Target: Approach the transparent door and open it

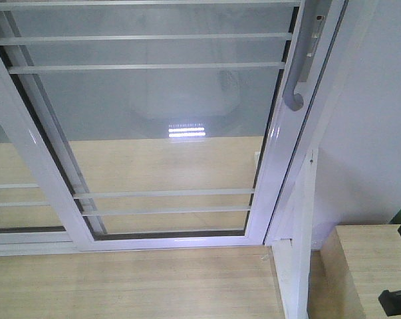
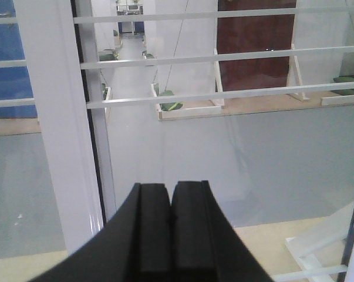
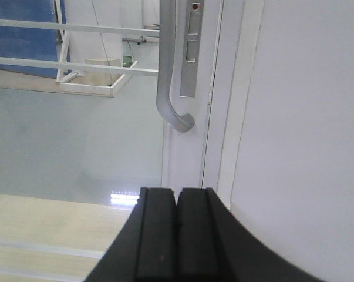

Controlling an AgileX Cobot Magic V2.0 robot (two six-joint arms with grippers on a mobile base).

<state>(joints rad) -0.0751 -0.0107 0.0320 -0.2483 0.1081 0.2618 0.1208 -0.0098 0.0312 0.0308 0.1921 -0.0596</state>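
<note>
Though short of the transparent door (image 1: pixel 167 100), left fingers (image 2: pixel 153 235) and right fingers (image 3: pixel 159 235) level, pressed together.

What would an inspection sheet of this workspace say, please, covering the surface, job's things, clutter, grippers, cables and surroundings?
Surface: pale wood-look floor runs up to the door track.
Job's things: door appears shut against the post; grey handle on its right stile, lock plate beside it.
Clutter: wooden box low on the right.
Grippers: left gripper shut, empty, facing the glass; right gripper shut, empty, below the handle, not touching it.
Cables: nothing seen on this side of the glass.
Surroundings: white wall to the right; second glass panel to the left.
</note>
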